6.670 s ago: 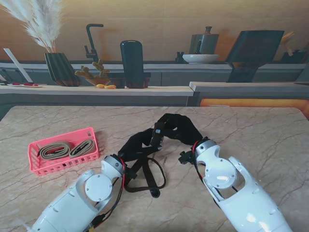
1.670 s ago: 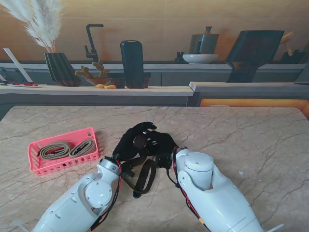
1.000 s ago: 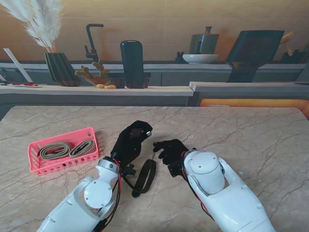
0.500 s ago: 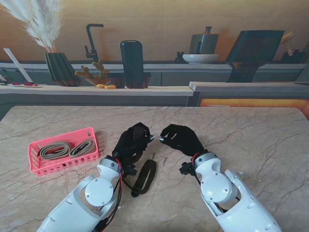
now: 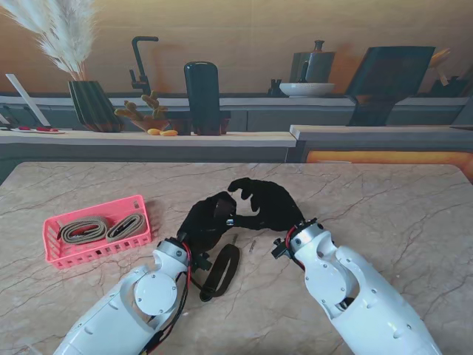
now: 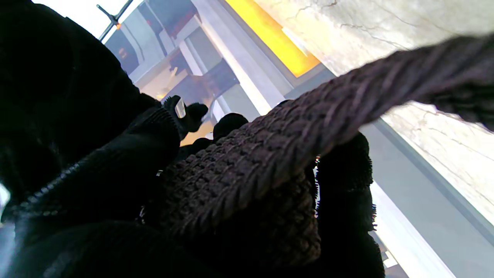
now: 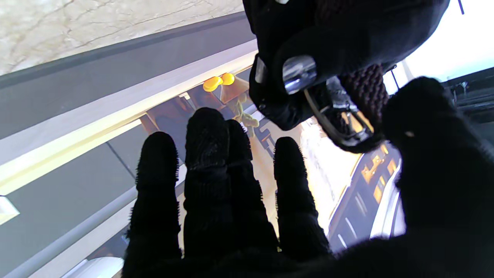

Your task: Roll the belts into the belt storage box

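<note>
Beige marble tabletop [image 5: 384, 200] before a kitchen counter backdrop. Two black-gloved hands meet at centre. Left hand [image 5: 208, 220]: fingers closed around the buckle end of one dark brown woven belt [image 5: 222, 270]; the braided strap crosses the left wrist view [image 6: 293, 127], and its free loop hangs to the table nearer to me. Right hand [image 5: 264, 203]: four fingers [image 7: 208, 162] extended and apart, thumb beside the shiny metal buckle [image 7: 339, 119]; whether it pinches the buckle cannot be told. One pink slotted plastic storage box [image 5: 52, 255] stands well apart to the left, holding two olive-tan belts [image 5: 83, 231] rolled into coils side by side.
</note>
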### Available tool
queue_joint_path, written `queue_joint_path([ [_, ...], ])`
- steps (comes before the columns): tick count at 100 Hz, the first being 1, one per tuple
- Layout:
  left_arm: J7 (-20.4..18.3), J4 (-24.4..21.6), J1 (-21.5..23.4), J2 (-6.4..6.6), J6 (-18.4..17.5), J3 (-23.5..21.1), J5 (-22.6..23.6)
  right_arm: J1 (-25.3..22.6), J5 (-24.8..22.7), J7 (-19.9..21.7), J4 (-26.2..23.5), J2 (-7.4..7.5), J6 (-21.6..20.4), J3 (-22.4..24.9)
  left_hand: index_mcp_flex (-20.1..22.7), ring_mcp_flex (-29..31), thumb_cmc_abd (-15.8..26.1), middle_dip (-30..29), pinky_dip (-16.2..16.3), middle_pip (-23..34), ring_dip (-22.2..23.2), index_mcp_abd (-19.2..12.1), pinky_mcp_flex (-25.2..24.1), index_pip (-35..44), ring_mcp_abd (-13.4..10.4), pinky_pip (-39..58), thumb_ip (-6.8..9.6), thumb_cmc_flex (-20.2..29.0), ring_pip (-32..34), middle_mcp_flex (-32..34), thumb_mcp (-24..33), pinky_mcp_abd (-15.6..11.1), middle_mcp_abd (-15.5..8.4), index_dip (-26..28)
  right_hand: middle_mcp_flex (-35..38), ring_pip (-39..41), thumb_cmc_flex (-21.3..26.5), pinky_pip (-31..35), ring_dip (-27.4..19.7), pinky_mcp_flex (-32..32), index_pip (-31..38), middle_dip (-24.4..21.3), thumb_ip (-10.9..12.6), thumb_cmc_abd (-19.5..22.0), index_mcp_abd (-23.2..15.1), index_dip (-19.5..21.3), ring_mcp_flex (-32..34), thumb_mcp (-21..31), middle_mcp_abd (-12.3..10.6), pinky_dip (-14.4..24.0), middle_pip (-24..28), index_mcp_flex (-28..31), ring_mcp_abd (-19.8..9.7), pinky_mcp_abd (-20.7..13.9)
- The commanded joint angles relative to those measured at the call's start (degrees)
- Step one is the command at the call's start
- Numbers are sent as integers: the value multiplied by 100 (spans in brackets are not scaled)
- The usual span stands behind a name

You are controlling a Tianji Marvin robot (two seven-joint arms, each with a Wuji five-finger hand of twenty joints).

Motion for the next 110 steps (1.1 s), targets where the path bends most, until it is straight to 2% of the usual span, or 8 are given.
queue_joint_path([
  [1,-17,-15,12,-2,8,12,-7,77,-114,-84,34,-38,-55,-91,56,297,-208,50,-11,147,113,-86,74,252,-317,131,-195,-35,112,220,164,94,-64,27,92,288,-220,16,138,38,-26,106,286,47,77,-2,123,-141,-37,82,222,-91,-114,-36],
  [20,39,28,-24,11,23,36,167,313,-291,-294,295,-65,-181,-367,63,311,-208,43,-39,131,101,-34,106,244,-285,101,-213,8,58,219,136,161,-45,15,988,742,71,368,307,386,406,273,336,91,-72,166,869,97,-212,150,752,502,-82,0],
  [33,56,53,-45,8,81,49,195,398,-334,-440,418,-94,-268,-489,64,325,-198,28,-58,102,93,-3,110,237,-271,90,-221,44,30,226,111,206,-1,5,1503,853,-4,560,298,529,836,200,140,45,-287,149,1273,1719,-294,14,888,925,-51,39],
  [38,68,74,-58,4,98,57,202,417,-384,-486,450,-96,-277,-521,72,337,-191,22,-66,92,91,24,120,233,-255,94,-222,57,24,231,97,221,3,0,1691,854,142,625,253,606,1234,143,-279,20,-397,-448,1426,2022,-325,-57,874,987,-53,48],
  [44,93,95,-72,-2,113,65,218,432,-419,-537,482,-100,-302,-545,71,342,-188,17,-72,88,87,45,132,229,-259,96,-221,70,16,242,92,222,-3,-3,1925,752,568,648,177,689,1829,58,-558,10,-527,-959,1607,1955,-353,-123,765,1030,-50,78],
  [53,144,112,-80,-15,157,66,229,425,-367,-531,494,-112,-301,-567,58,342,-164,8,-91,75,78,83,140,225,-264,98,-229,74,-1,235,60,234,-5,-3,2278,406,955,624,6,773,2266,-156,-619,-61,-636,-1420,1818,1954,-419,-184,369,1292,-48,107],
  [92,299,171,-85,-78,251,25,118,365,-36,-412,483,-156,-132,-639,-1,355,-71,-8,-153,70,45,114,169,235,-254,103,-235,141,-54,181,-77,218,-7,-19,2712,-959,1343,438,-560,1424,2093,-584,-686,-500,-266,-1782,2370,2380,-504,-473,-606,1575,-217,-97],
  [110,235,165,-74,-70,201,19,56,402,24,-427,500,-177,-80,-650,12,361,-90,-17,-172,70,39,102,166,242,-256,98,-232,145,-63,200,-105,203,-19,-29,3114,-1418,1563,454,-692,1735,2449,-656,-637,-332,-954,-1843,2674,2376,-752,-555,-972,2202,-234,-242],
])
